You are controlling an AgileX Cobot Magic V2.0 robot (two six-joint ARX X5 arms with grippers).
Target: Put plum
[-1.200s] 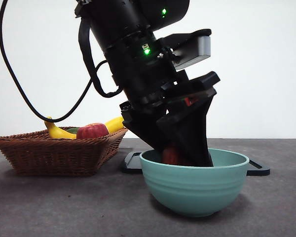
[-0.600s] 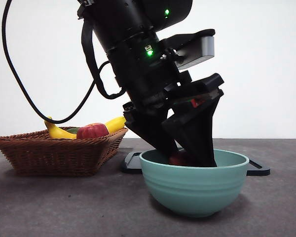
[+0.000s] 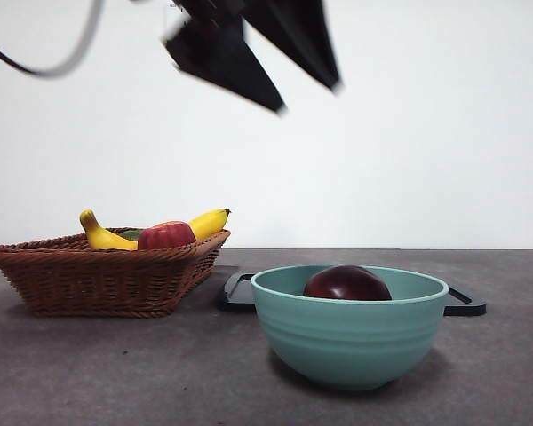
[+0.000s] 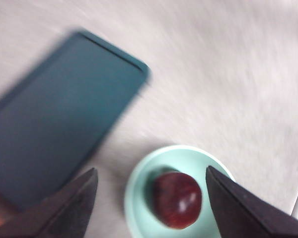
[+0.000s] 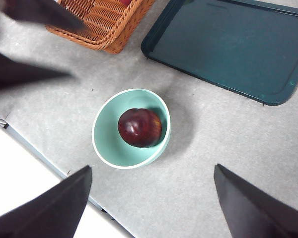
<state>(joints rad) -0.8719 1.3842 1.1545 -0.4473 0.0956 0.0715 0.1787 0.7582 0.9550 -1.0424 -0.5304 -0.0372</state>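
The dark maroon plum (image 3: 347,282) lies inside the teal bowl (image 3: 351,342) at the table's front. In the left wrist view the plum (image 4: 178,199) sits in the bowl (image 4: 137,198) below my left gripper (image 4: 150,169), which is open and empty. In the front view that gripper (image 3: 307,98) is blurred, high above the bowl at the picture's top. My right gripper (image 5: 151,168) is open and empty, high over the table, with the plum (image 5: 139,127) in the bowl (image 5: 109,144) beneath it.
A wicker basket (image 3: 107,275) at the left holds a banana (image 3: 107,238) and a red apple (image 3: 166,235). A dark teal tray (image 3: 462,306) lies flat behind the bowl; it also shows in the right wrist view (image 5: 228,44).
My left gripper has let go of the plum and risen from inside the bowl to the top of the front view. The plum now rests in the bowl, uncovered.
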